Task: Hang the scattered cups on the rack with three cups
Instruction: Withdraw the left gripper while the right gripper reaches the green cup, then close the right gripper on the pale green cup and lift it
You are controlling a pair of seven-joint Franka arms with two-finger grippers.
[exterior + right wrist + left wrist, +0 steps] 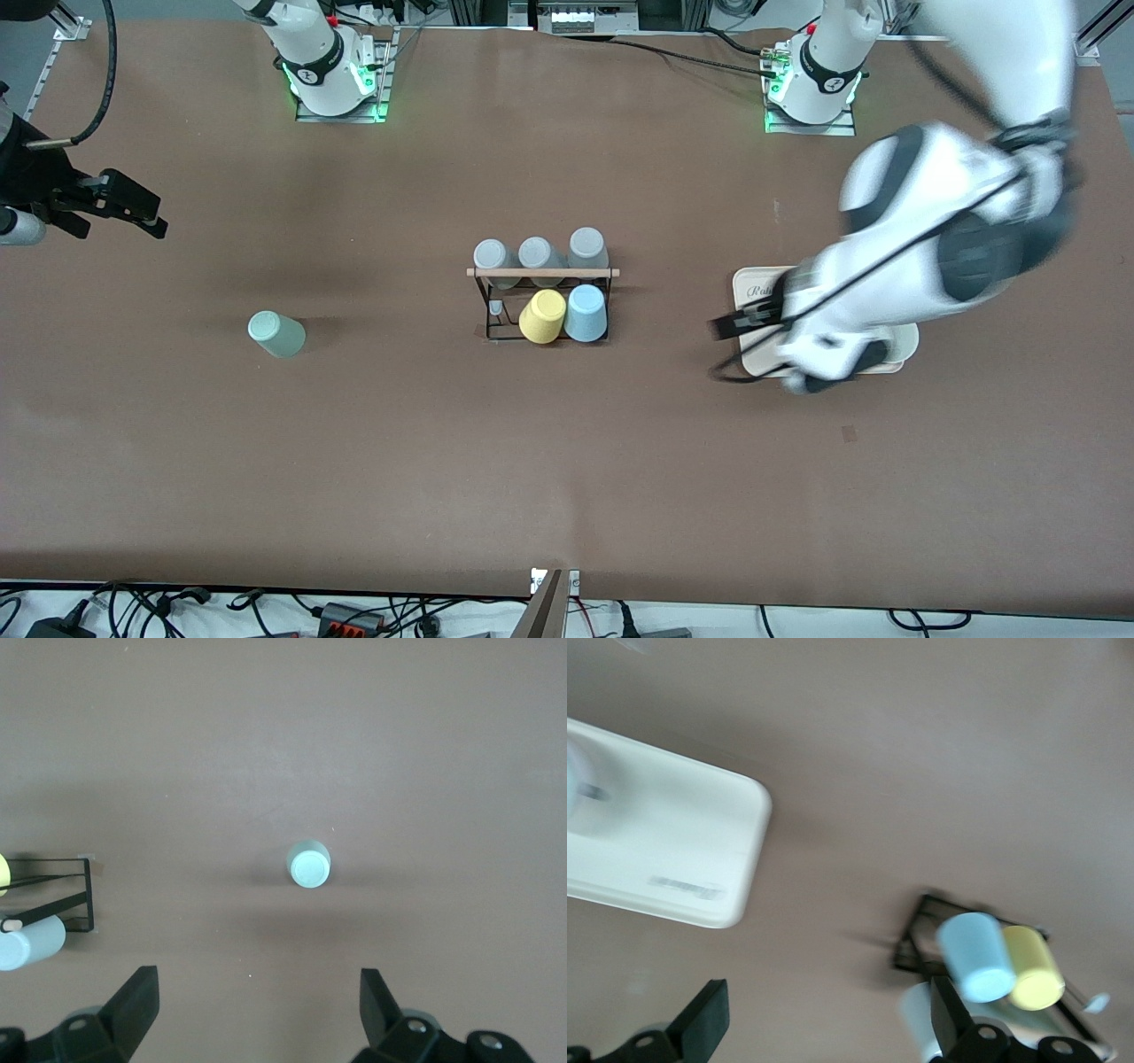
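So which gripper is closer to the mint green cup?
Right. The right gripper hangs toward its own table end, fairly near the mint green cup; the left gripper is over the cream tray.

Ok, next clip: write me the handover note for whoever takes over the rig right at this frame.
Left pincer: open, empty, over the table at the edge of the cream tray.
Right pincer: open, empty, waiting over the table at the right arm's end.
Rack: mid-table, carrying three grey cups, a yellow cup and the light blue cup.
Mint green cup: on the table toward the right arm's end, apart from the rack.
Done: blue cup hung.
Left: pick up the mint cup and hang it.
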